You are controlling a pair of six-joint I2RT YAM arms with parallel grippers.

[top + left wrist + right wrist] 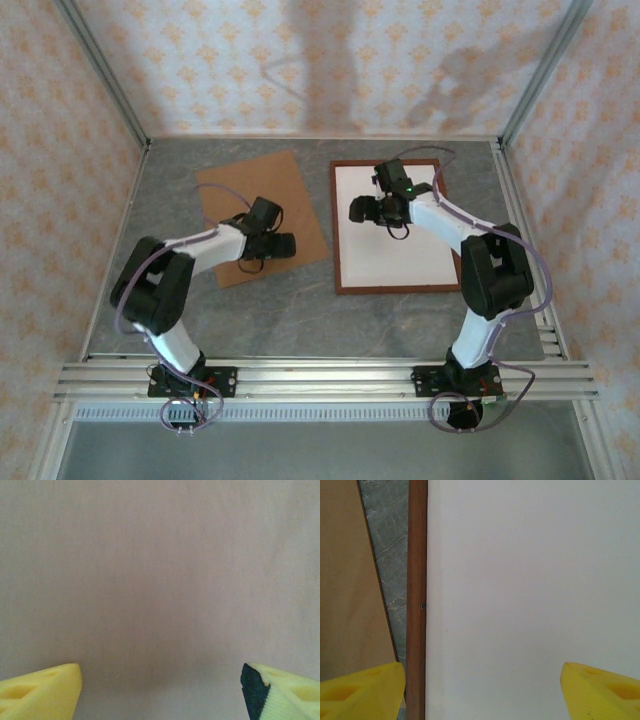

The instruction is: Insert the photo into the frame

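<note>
The reddish-brown wooden frame [395,290] lies flat on the right of the table, and a plain white sheet [400,255] fills its opening. No landscape print shows; I cannot tell whether the white sheet is the photo face down. My right gripper [352,210] hovers open over the frame's left side. In the right wrist view the moulding [416,580] runs top to bottom beside the white sheet [530,580], with the right gripper [482,690] empty above them. My left gripper [292,246] is open and empty over the brown board.
A plain brown cardboard board [250,185] lies tilted left of the frame, and the left gripper [161,690] hangs close above it [160,570]. A strip of grey marbled table [387,540] separates board [345,580] and frame. Patterned walls and metal posts enclose the table.
</note>
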